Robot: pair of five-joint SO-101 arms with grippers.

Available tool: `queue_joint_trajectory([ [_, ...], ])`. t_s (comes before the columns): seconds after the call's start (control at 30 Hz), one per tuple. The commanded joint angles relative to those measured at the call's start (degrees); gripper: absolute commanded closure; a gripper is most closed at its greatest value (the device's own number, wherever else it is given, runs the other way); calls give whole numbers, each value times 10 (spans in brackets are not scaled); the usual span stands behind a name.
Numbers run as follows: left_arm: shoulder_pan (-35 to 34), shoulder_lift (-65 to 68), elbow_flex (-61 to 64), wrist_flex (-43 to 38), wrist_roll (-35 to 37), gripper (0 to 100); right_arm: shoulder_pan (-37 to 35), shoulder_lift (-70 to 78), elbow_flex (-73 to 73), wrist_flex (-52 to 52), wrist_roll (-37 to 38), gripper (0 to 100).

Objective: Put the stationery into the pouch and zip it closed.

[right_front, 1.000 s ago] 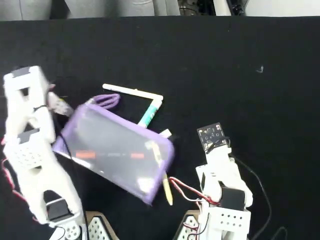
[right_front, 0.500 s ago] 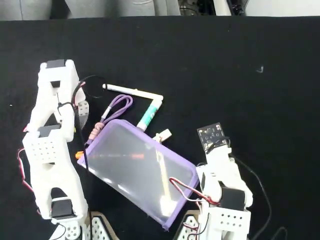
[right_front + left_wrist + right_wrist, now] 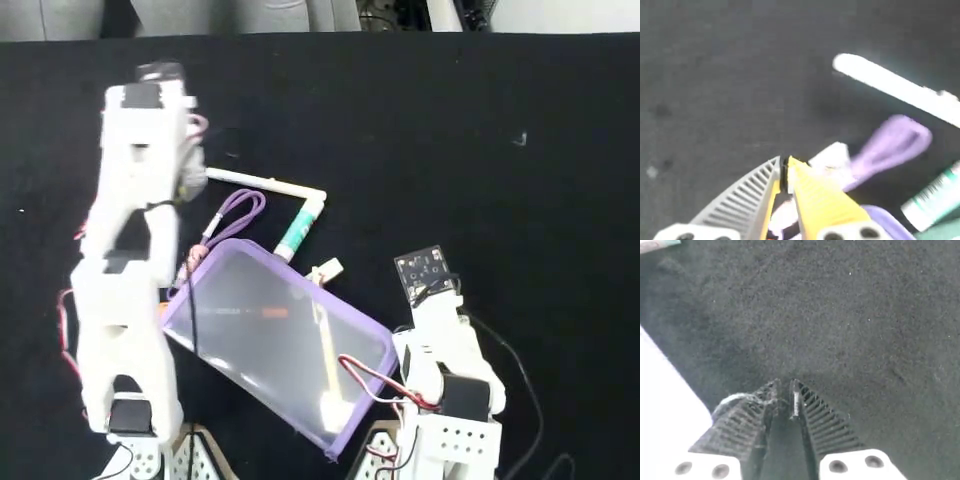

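Two pens outside: white pen (image 3: 265, 183) and teal pen (image 3: 300, 228) meet end-to-end just beside pouch (image 3: 275, 340) | left gripper (image 3: 783, 161) pressed together, empty I think, near white pen's free end, likely staging a pick | right gripper (image 3: 784, 386) pressed together, parked by pouch corner, out of the way.

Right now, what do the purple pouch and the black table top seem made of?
The pouch looks like soft, glossy see-through plastic: glare sits on it and the pencil under it shows through. The table top looks like matte black felt or cloth, with a fuzzy, speckled surface.
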Motion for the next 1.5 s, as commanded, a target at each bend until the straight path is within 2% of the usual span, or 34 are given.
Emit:
queue_joint_trajectory([
  [0.0, 68, -8, -28, -11, -62, 955, 4, -51, -2, 3, 0, 951],
  [0.2, 81, 29, -41, -38, -91, 947, 4, -51, -2, 3, 0, 951],
  [0.4, 83, 45, -58, -10, -91, 716, 4, -51, -2, 3, 0, 951],
  [0.5, 79, 47, -72, -8, -91, 676, 4, -51, -2, 3, 0, 951],
  [0.57, 76, 52, -79, -12, -94, 690, 4, -51, -2, 3, 0, 951],
  [0.8, 69, 55, -77, -14, -190, 738, 4, -51, -2, 3, 0, 951],
  [0.97, 54, 116, -80, -63, -222, 776, 4, -51, -2, 3, 0, 951],
  [1.1, 58, 155, -84, -68, -251, 824, 4, -51, -2, 3, 0, 951],
  [1.27, 58, 129, -131, -36, -260, 979, 4, -51, -2, 3, 0, 951],
  [1.33, 58, 120, -164, -9, -260, 955, 4, -51, -2, 3, 0, 951],
  [1.47, 58, 119, -247, 9, -258, 970, 4, -51, -2, 3, 0, 951],
])
